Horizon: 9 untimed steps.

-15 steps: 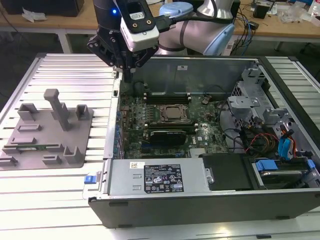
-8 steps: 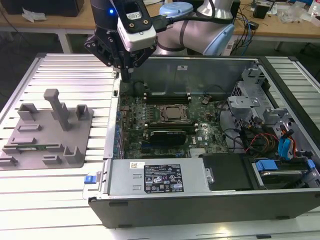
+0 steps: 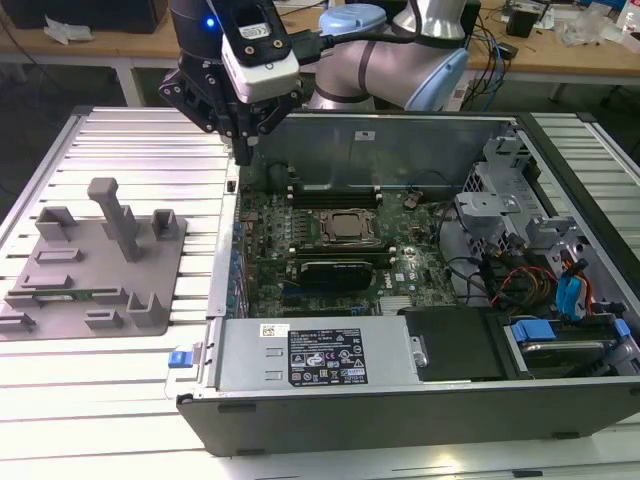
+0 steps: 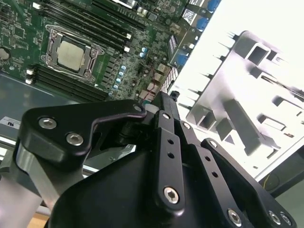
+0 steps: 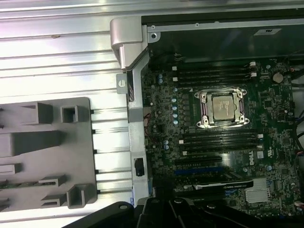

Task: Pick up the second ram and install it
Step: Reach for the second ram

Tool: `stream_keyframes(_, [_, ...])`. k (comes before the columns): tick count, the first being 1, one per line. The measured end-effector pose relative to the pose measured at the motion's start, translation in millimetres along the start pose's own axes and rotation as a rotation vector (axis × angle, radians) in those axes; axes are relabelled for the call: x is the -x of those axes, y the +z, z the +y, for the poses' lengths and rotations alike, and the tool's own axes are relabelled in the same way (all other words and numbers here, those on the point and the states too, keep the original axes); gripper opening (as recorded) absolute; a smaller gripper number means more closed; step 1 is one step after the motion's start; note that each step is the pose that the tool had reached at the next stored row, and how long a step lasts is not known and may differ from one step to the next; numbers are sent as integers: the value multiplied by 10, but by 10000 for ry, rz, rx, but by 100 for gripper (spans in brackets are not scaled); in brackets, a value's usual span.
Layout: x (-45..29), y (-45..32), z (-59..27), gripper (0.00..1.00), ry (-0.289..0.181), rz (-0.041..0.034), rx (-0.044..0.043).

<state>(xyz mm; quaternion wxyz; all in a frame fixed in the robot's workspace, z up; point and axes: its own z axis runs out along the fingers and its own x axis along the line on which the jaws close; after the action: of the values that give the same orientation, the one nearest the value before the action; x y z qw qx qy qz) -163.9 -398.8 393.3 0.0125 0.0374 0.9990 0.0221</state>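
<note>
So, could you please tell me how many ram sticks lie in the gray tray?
1. The ram lies flat in the tray, near its edge closest to the exterior camera. The tray's raised blocks could hide another.

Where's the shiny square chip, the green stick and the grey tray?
silver processor (image 3: 348,226): exterior view, middle of its lid.
second ram (image 3: 75,294): exterior view, middle of its green strip.
grey tray (image 3: 90,262): exterior view, bare flat part.

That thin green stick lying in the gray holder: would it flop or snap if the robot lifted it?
Probably stiff, not floppy: the green stick looks like a flat circuit board. Likely light, being so thin. It lies low in the gray holder, so twisting it out might crack it.
</note>
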Motion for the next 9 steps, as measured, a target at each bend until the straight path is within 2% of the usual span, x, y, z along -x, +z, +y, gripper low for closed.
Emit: stream_keyframes(9, [-103, -3, -8, 8, -1, 1, 0])
